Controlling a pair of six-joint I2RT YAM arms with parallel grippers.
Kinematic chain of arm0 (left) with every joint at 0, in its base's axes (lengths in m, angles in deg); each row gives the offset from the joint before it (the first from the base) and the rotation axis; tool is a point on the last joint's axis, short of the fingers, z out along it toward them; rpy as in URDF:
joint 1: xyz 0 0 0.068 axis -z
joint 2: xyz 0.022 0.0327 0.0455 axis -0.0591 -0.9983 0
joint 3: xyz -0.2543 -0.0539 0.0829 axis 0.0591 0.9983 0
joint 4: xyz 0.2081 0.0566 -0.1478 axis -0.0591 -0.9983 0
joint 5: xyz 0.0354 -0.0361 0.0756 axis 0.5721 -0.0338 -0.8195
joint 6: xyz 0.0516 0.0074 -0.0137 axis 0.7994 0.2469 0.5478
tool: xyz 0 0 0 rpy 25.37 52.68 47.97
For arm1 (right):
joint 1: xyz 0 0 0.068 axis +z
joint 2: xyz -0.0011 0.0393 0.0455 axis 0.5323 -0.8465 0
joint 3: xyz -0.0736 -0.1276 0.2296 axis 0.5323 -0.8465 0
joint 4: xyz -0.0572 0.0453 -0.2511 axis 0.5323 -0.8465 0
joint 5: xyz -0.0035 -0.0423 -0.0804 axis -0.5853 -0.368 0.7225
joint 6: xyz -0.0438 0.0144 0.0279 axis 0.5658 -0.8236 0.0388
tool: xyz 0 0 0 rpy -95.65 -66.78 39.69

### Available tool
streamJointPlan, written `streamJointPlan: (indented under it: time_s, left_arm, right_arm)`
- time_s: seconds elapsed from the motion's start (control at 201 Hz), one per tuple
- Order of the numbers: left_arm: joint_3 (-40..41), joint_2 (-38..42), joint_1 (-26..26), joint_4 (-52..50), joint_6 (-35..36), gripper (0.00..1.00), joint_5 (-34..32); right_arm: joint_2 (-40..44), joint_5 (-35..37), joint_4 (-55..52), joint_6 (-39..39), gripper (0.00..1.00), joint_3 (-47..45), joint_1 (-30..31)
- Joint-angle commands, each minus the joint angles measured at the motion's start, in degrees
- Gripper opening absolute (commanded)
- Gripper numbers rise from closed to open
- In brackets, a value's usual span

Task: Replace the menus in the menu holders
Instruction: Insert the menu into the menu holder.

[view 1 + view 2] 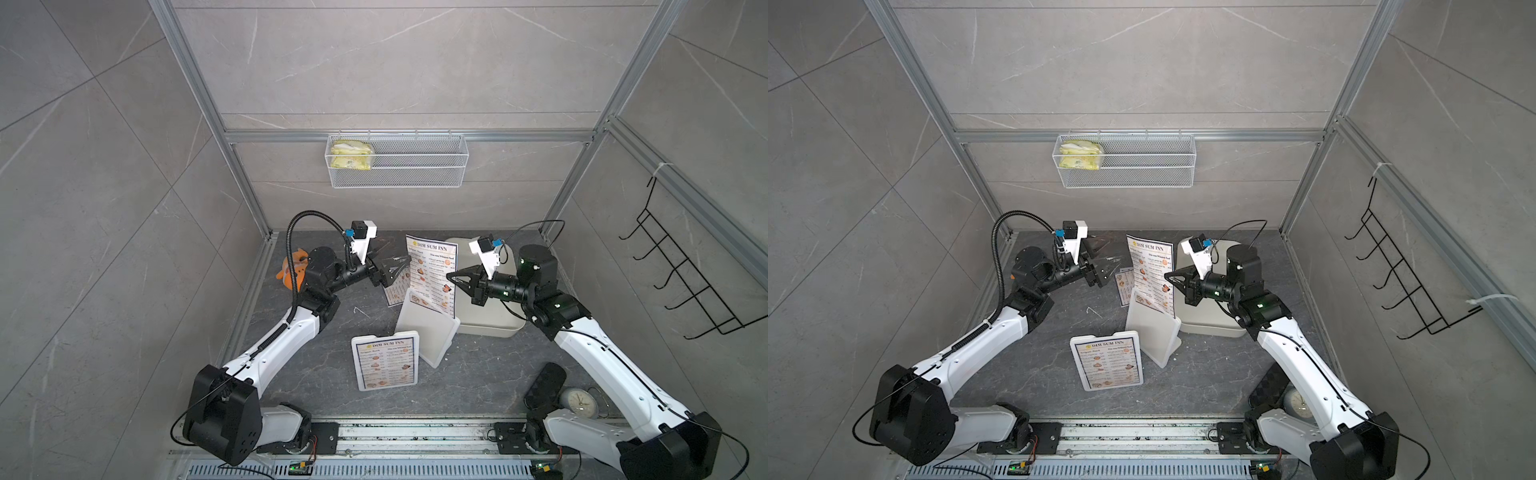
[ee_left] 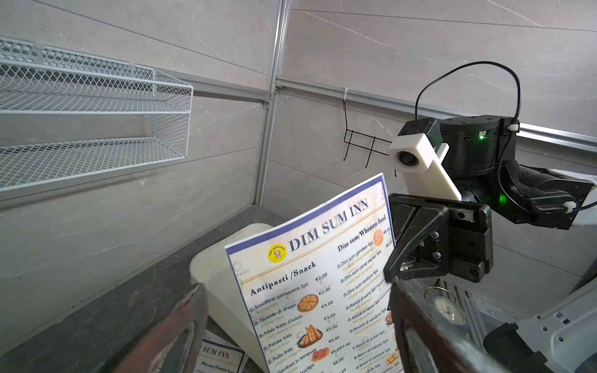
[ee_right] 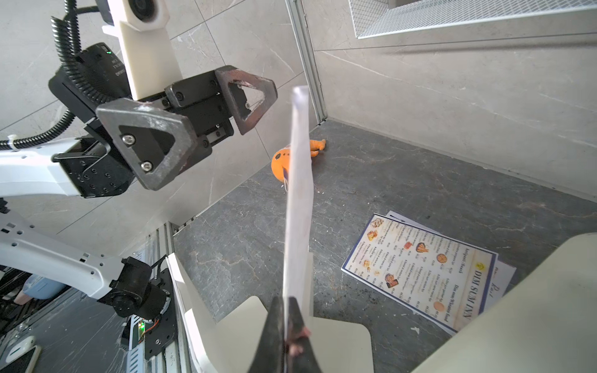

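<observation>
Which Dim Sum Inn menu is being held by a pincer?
The upright menu, pinched in the right pincer; the flat menus and the framed menu are untouched.

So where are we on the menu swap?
Done: one holder stands with a menu in it. In hand: the right gripper pinches another menu upright above the second holder; left gripper open beside it. Left: seat that sheet; spare sheets lie on the table.
</observation>
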Motion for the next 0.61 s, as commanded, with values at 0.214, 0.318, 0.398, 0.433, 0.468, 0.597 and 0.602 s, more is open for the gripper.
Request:
streamJointPlan:
  time_s: [0.214,0.318,0.398,0.433,0.468,0.597,0.602]
  left_arm:
    - [0.1,1.8,-0.3,2.1,1.2,0.90,-1.1]
    - [0.1,1.8,-0.3,2.1,1.2,0.90,-1.2]
    - [0.0,1.8,-0.3,2.0,1.3,0.90,-1.4]
    - [0.1,1.8,-0.2,2.1,1.3,0.90,-1.4]
    - [0.1,1.8,-0.3,2.1,1.3,0.90,-1.4]
    - [0.1,1.9,-0.3,1.8,1.5,0.90,-1.4]
    - [0.1,1.9,-0.2,1.8,1.5,0.90,-1.4]
  right_arm:
    - [0.9,2.0,2.5,-0.5,0.00,-2.6,0.6]
    - [1.4,2.6,1.3,0.2,0.00,-2.7,0.6]
    - [2.0,3.5,0.7,0.6,0.00,-3.3,0.6]
    - [2.5,4.1,0.6,0.9,0.00,-3.6,0.6]
    - [3.0,4.7,0.6,1.0,0.00,-4.0,0.6]
    - [4.6,5.4,0.9,0.9,0.00,-5.3,0.6]
    - [4.6,5.4,0.9,0.8,0.00,-5.4,0.6]
